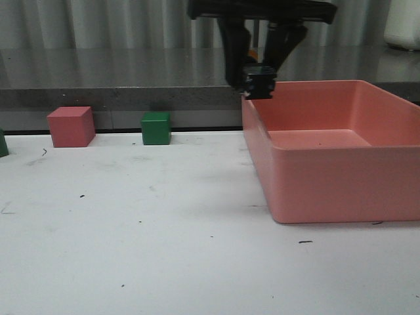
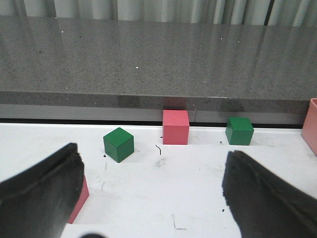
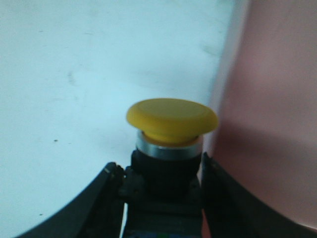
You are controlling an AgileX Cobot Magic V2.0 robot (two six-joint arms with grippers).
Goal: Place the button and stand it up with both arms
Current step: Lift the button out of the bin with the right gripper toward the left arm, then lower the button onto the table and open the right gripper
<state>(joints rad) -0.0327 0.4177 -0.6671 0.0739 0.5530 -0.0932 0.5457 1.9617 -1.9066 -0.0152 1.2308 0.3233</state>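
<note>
**Button held aloft at the bin's rear-left corner**

The right gripper hangs from above in the front view, its two dark fingers closed against the black body of the button; in the right wrist view the fingers press that body from both sides, so the jaws stand only as far apart as the body is wide; the yellow mushroom cap projects beyond the fingertips, a silver ring just behind it, so the button's long axis runs along the fingers and the cap points away from the wrist, toward the white table below; the button is off the table, above the rear left corner of the pink bin, level with the bin's top rim.

The left gripper is wide open and holds nothing; beyond its fingers stand a green cube, a pink cube and a second green cube, all apart from one another by the grey ledge.
</note>
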